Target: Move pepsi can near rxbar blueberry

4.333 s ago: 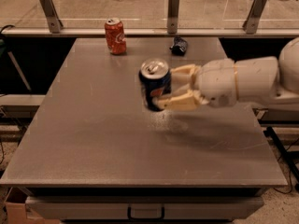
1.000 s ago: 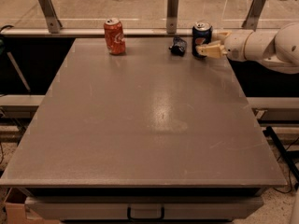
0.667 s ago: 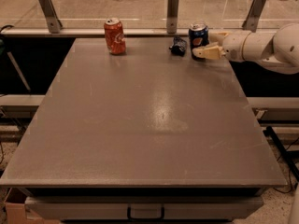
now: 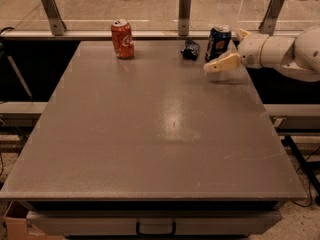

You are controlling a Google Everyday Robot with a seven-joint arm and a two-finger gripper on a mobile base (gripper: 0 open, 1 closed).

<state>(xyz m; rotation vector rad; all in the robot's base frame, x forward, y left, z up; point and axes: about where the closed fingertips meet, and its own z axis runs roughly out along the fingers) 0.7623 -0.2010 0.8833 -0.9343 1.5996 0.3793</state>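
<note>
Item 1. Counter [image 4: 150, 149]: a grey, flat top seen from its front edge, with a dull sheen near the middle. All listed goods stand along its far edge.

Item 2. Pepsi can [image 4: 218, 43]: dark blue with a silver top, upright at the far right of the counter, logo facing the front. It stands just right of item 3 with a narrow gap between them, and well apart from item 4.

Item 3. Rxbar blueberry [image 4: 190, 49]: a small, dark, crinkled wrapper lying low on the counter, close to the far edge and just left of the pepsi can.

Item 4. Orange-red soda can [image 4: 122, 39]: upright at the far left of the counter, well apart from the other two.

Item 5. Hand [image 4: 226, 51]: cream-coloured, reaching in from the right on a white arm [image 4: 280, 51] at can height. Its two fingers [image 4: 222, 63] are spread wide. The near one runs across in front of the lower right side of the pepsi can, and the far one shows as a short tip behind and to the can's right. The hand is not closed on the can, which stands on its own base. Whether the near finger touches the can cannot be told.

Item 6. Three metal posts [image 4: 184, 11]: upright behind the counter's far edge.
</note>
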